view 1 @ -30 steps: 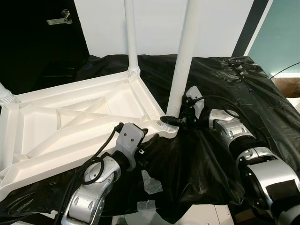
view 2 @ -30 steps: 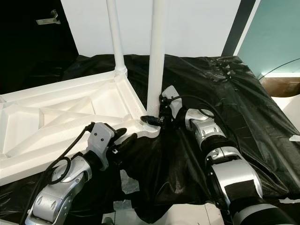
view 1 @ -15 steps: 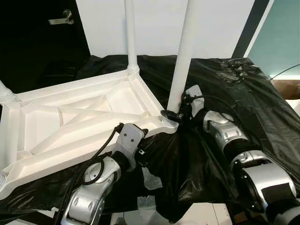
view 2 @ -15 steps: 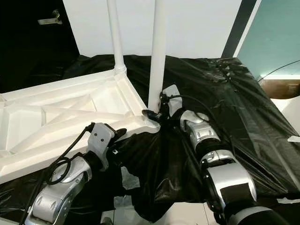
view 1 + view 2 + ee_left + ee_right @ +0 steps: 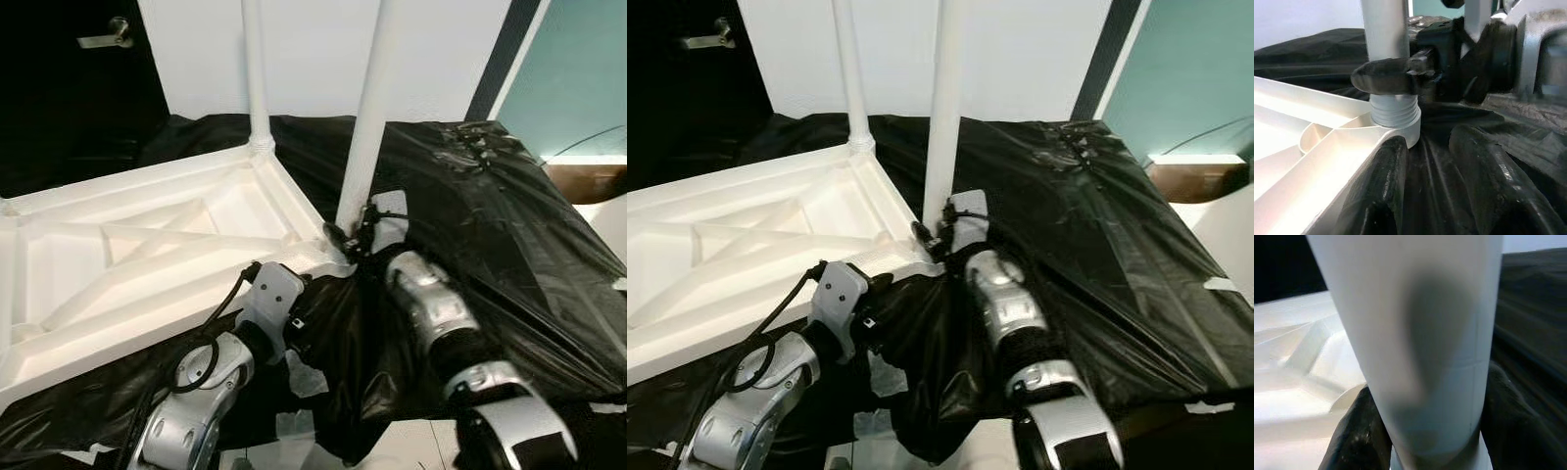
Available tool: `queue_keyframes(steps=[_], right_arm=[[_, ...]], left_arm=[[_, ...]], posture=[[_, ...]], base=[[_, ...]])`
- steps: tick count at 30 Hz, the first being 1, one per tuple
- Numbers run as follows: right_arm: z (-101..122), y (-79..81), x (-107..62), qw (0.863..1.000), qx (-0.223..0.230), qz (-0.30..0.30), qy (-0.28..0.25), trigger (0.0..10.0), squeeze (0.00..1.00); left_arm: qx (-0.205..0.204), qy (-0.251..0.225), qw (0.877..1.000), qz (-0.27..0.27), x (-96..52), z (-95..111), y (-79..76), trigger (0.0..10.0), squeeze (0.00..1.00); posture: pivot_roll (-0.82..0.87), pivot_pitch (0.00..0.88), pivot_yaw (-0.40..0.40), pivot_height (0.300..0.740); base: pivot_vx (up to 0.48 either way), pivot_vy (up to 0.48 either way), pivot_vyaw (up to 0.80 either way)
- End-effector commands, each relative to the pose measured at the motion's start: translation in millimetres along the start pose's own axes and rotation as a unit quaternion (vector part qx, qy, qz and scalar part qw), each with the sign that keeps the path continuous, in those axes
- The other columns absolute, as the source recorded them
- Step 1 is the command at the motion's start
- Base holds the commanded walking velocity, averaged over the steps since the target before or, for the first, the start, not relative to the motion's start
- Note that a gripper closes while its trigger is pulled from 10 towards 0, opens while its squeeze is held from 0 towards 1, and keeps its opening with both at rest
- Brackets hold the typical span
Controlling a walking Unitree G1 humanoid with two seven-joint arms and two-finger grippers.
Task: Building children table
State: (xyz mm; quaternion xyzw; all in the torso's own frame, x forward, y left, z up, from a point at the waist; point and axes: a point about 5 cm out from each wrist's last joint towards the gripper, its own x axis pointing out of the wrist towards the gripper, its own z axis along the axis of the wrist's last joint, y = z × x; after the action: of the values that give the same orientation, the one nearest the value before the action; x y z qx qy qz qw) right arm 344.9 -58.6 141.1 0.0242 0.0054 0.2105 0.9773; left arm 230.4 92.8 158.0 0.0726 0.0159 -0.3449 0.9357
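Note:
The white children's table [image 5: 147, 264] lies upside down on black plastic sheeting [image 5: 509, 225]. Two white legs stand up from it, a far one [image 5: 257, 78] and a near one [image 5: 364, 127]. My right gripper [image 5: 349, 241] is shut on the near leg [image 5: 1415, 333] just above its threaded base [image 5: 1393, 110], with one finger [image 5: 1356, 435] on each side. My left gripper [image 5: 1430, 166] is open, low at the same corner. One of its fingers [image 5: 1381, 186] rests against the table's rim and the other is held above the plastic.
A black door with a handle [image 5: 103, 34] is at the back left, beside a white wall. A teal wall [image 5: 568, 69] and a brown box [image 5: 588, 181] are at the right. The sheeting hangs over the front edge above the white floor [image 5: 294, 421].
The view has shifted. My right arm has swung in to lie straighter behind the near leg, still shut on it. The left gripper stays at the corner.

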Motion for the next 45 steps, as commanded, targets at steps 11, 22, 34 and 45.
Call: queue_keyframes(steps=[11, 22, 34, 45], right_arm=[[-9, 0.7, -13.4, 0.999, 0.005, -0.026, 0.028, 10.0, 0.0], [13, -47.0, -27.0, 0.999, -0.034, 0.013, -0.026, 10.0, 1.0], [15, -59.4, -20.4, 0.979, -0.047, 0.196, 0.003, 10.0, 0.0], [18, -46.0, -1.4, 0.95, -0.085, 0.299, 0.036, 10.0, 0.0]], left_arm=[[-0.005, 0.002, 1.0, 0.008, 1.2, 0, 0.0, 10.0, 0.0], [-0.004, 0.001, 1.0, 0.007, 1.8, 0, 0.7, 10.0, 0.0], [0.002, -0.002, 1.0, -0.004, 5.5, 2, 3.0, 10.0, 0.0], [0.008, -0.003, 1.0, -0.006, 7.4, 3, 4.2, 10.0, 0.0]], posture=[[0.13, 0.058, -0.077, 0.74], [0.12, 0.039, -0.074, 0.74], [0.11, 0.021, -0.056, 0.74], [0.12, 0.0, -0.051, 0.74]], base=[[0.0, 0.0, 0.0], [0.0, 0.0, 0.0], [0.0, 0.0, 0.0], [0.0, 0.0, 0.0]])
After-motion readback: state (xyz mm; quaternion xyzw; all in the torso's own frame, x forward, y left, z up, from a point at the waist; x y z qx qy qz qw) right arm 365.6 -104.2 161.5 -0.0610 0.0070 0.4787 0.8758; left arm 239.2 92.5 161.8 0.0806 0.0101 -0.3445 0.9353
